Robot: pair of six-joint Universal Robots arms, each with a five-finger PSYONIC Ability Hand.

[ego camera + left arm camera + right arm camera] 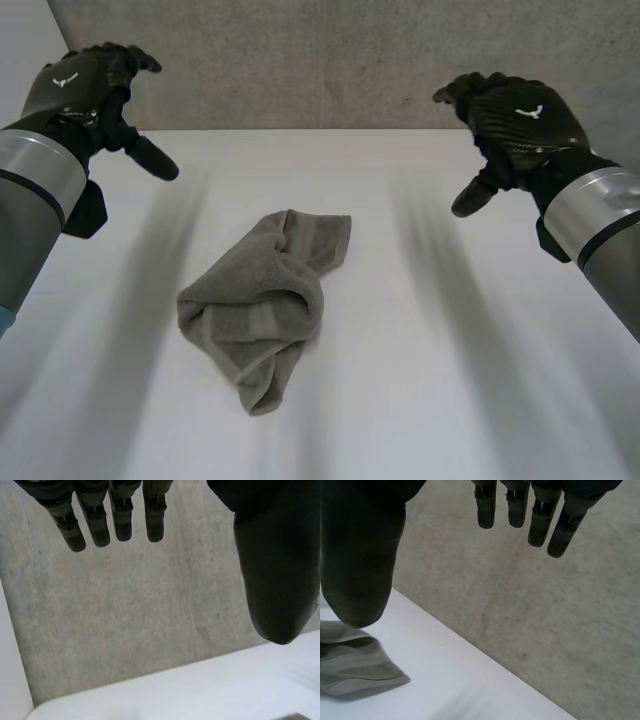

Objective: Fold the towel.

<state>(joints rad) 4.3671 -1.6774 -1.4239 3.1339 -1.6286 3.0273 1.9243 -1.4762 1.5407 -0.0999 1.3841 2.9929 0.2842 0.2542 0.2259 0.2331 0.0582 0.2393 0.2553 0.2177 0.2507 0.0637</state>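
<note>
Pretty bright in here: soft light from up top, nothing harsh. The table [370,430] comes up almost pure white, with no real hot spots. The floor beyond it is a flat, evenly lit grey. The towel [262,305] only throws a thin soft shadow tight along its edge, plus darker creases in the folds. The left hand [85,85] and right hand [515,120] catch a faint sheen on their backs, and their palm sides go near black.

Crumpled towel [262,305]: its upper folds hide the layers beneath. In the right wrist view, the thumb of the right hand [360,555] covers part of it, and the frame edge cuts off more.
</note>
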